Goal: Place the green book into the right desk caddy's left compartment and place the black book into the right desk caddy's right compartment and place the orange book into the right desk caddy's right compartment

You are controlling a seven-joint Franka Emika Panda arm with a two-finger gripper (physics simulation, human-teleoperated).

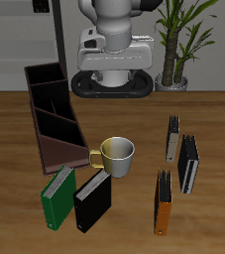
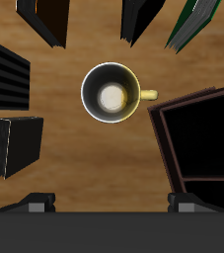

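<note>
Hovering high above the white mug (image 2: 113, 94), the hand (image 2: 112, 205) carries nothing; its opening cannot be told. The bright green hardcover book (image 1: 56, 195) stands near the tabletop's (image 1: 213, 119) front edge, just beyond the long maroon caddy's (image 1: 53, 116) end; descending carelessly could knock the mug.

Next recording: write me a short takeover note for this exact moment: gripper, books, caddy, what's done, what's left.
Gripper: hangs above the mug, holding nothing; open or shut can't be told.
Green book, black book and orange book all stand on the table near its front edge, outside the caddy.
Done: nothing placed.
Left: green into the left compartment, black and orange into the right one.
</note>
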